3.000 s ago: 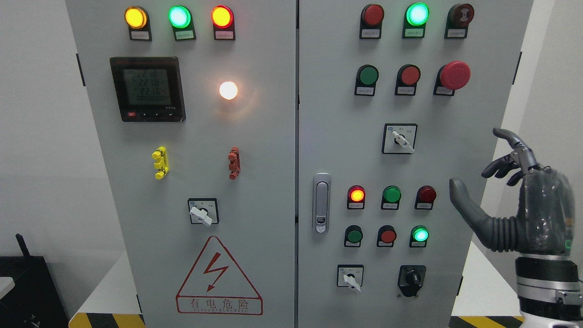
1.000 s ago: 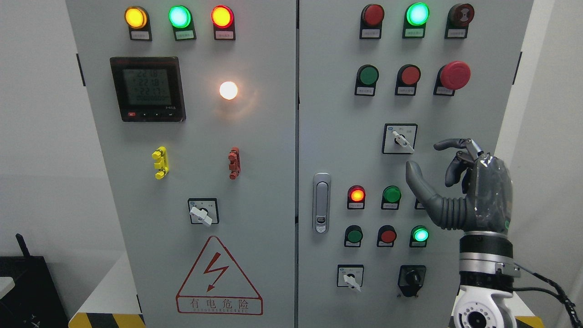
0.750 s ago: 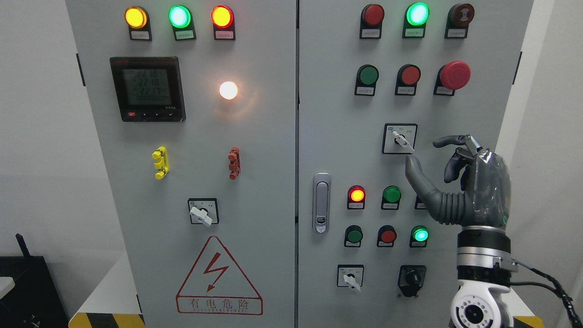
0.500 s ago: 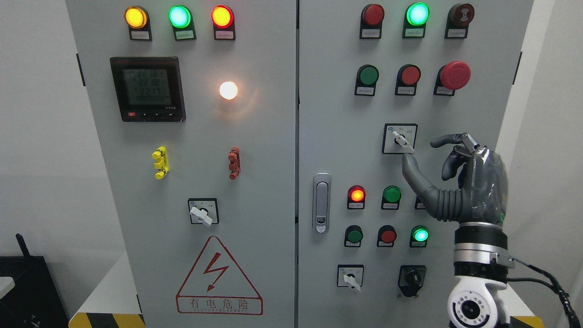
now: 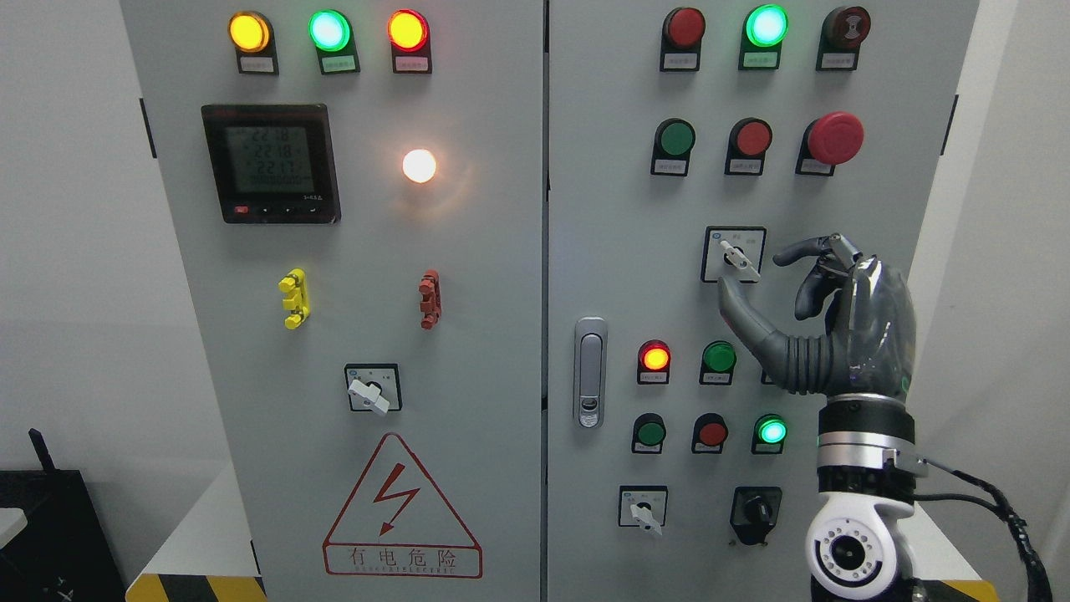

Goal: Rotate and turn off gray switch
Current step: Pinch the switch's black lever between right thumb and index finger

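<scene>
Gray switch (image 5: pixel 740 260) between the raised right hand (image 5: pixel 836 334)'s spread thumb and fingers (image 5: pixel 798 249), ungrasped.

A tall cabinet (image 5: pixel 468 276) of smooth, matt grey painted metal fills the frame. At right of centre, the gray switch (image 5: pixel 739 258) has a pale plastic lever on a white printed plate. Beside it, the right hand (image 5: pixel 823 322) looks like dark matt rubber with a ribbed thumb base, its back under glossy clear film, above a polished metal wrist (image 5: pixel 861 447). A satin chrome door latch (image 5: pixel 590 372) sits mid-frame. The meter (image 5: pixel 270 163) at upper left has a glossy black plastic face.
</scene>
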Action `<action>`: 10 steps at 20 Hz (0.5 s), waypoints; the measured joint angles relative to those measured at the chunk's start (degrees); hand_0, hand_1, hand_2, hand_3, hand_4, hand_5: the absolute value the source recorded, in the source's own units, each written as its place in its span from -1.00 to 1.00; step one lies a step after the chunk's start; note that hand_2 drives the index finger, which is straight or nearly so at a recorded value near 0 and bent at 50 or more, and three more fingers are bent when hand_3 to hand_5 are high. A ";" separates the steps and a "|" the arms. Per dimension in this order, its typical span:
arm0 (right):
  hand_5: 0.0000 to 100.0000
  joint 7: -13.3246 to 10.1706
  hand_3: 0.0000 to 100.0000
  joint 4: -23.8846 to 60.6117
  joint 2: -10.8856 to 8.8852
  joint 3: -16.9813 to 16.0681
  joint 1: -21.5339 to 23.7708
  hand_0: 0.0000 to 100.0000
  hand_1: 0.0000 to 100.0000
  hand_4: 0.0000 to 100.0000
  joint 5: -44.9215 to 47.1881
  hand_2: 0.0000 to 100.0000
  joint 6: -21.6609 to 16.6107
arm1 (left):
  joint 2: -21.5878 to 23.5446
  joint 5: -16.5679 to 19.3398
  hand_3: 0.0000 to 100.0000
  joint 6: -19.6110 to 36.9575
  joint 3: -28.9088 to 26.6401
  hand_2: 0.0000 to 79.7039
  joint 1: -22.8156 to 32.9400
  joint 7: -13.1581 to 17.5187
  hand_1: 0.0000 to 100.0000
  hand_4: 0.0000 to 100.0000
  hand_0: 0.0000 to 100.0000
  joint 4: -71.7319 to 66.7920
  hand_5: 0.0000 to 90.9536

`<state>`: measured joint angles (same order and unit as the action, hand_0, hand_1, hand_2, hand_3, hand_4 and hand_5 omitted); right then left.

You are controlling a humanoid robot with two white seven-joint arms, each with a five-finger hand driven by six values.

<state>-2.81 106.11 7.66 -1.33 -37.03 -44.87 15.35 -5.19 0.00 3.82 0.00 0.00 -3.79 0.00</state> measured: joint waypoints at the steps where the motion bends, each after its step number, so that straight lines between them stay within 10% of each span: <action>1: 1.00 0.00 0.94 -0.07 0.01 0.12 -0.07 -0.95 0.17 0.89 0.01 0.11 0.12 | 0.00 0.00 -1.00 0.00 0.00 -1.00 0.00 0.00 -0.22 -1.00 -0.76 0.00 -1.00; 10: 1.00 -0.68 0.92 -0.94 0.04 0.80 -0.72 -0.81 0.15 0.89 0.02 0.13 1.14 | 0.00 0.00 -1.00 0.00 0.00 -1.00 0.00 0.00 -0.22 -1.00 -0.76 0.00 -1.00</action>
<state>-3.49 105.17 7.70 -0.53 -37.75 -44.84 16.49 -5.19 0.00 3.82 0.00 0.00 -3.79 0.00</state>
